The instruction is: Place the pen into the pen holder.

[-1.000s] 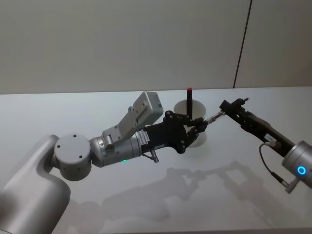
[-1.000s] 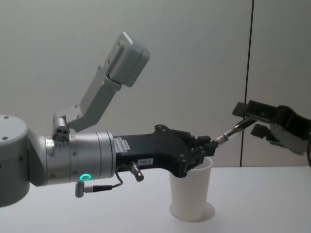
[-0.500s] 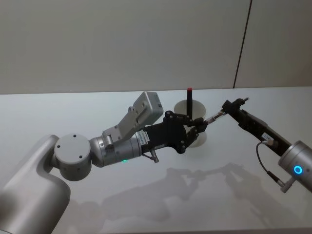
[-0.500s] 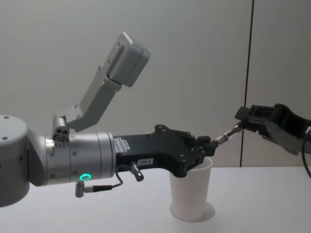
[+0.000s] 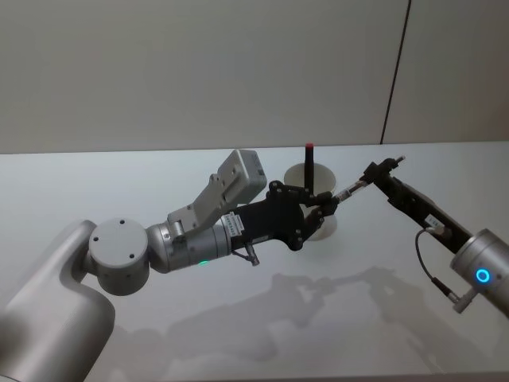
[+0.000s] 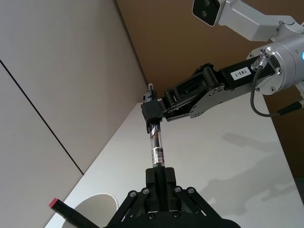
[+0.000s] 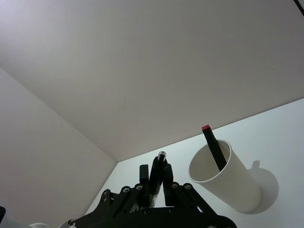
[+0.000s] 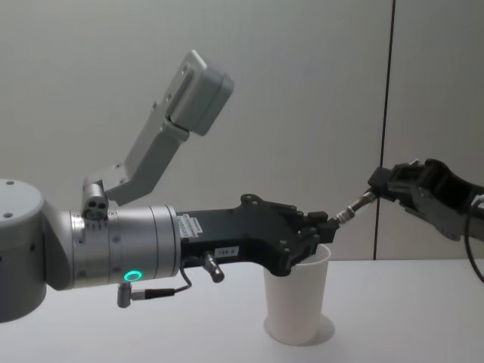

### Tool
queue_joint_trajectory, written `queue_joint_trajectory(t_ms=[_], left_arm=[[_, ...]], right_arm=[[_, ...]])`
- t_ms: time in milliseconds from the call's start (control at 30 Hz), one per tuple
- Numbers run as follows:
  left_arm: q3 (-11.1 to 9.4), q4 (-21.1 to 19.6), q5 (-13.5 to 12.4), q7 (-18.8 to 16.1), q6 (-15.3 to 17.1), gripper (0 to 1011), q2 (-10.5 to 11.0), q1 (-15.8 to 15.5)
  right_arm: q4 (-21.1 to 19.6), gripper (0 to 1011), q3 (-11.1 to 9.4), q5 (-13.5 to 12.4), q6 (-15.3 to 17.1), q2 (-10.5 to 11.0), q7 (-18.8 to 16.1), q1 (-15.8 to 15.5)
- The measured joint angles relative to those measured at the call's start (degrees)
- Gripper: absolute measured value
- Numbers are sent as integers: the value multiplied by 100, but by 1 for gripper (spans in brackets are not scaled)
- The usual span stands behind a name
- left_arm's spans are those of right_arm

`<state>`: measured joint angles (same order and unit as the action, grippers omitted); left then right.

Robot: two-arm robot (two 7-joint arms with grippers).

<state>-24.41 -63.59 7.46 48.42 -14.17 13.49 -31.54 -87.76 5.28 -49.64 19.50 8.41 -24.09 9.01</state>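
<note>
Both hands (image 5: 330,202) (image 5: 374,173) gripping slim clear pen (image 5: 351,189), tapered white paper cup (image 5: 322,227)

A plain white surface (image 5: 159,318) is seen across the lower part of the head view, with soft grey shadows (image 5: 318,298) cast on it near the front. Behind it a pale grey wall (image 5: 199,72) is seen, and a thin dark vertical seam (image 5: 396,72) is seen running down that wall on the right side, dividing it into panels. In the chest view the same wall (image 8: 302,91) and seam (image 8: 387,113) are seen.
</note>
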Motion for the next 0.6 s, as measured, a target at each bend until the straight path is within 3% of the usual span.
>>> queue_joint_trajectory(t_ms=[167, 600], left_arm=[[3, 0, 1, 1, -1, 152, 1, 0], [0, 0, 1, 2, -1, 560, 0, 0]], right_arm=[[13, 146, 13, -27, -51, 9, 45, 5], [20, 147, 72, -24, -170, 35, 59, 13]])
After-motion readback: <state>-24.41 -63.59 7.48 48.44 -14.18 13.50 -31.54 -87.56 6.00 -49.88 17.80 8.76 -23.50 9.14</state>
